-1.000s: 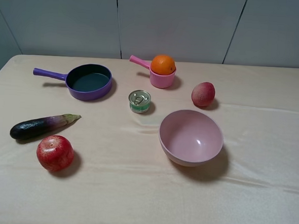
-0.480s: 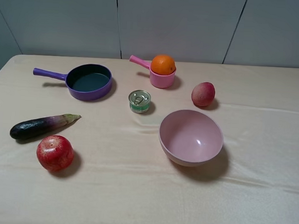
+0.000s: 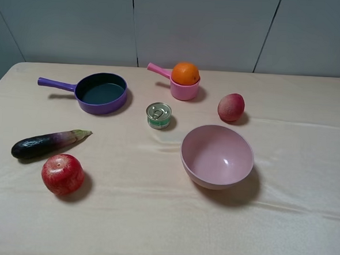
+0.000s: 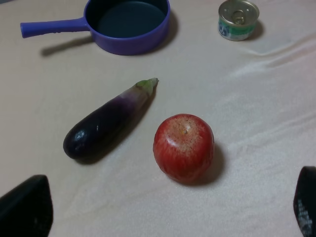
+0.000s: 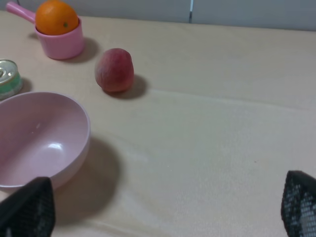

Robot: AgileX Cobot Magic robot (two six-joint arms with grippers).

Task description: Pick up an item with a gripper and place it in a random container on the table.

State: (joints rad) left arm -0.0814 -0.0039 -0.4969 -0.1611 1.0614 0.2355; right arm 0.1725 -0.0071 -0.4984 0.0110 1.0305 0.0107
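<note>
Orange (image 3: 185, 73) in pink cup (image 3: 184, 91), lower half hidden.

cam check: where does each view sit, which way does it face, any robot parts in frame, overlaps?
Exterior high: mounted high at the near side, looking down across the table toward the grey wall; no robot parts visible.
Left wrist: low, facing apple, eggplant, purple pan; dark fingertips in the corners.
Right wrist: low, facing pink bowl, peach, orange in the pink cup; fingertips showing.
Both wrist views share the tin can.

Lab-type setup (plain grey wall panels (image 3: 199, 25), cloth-covered table (image 3: 302, 228))
</note>
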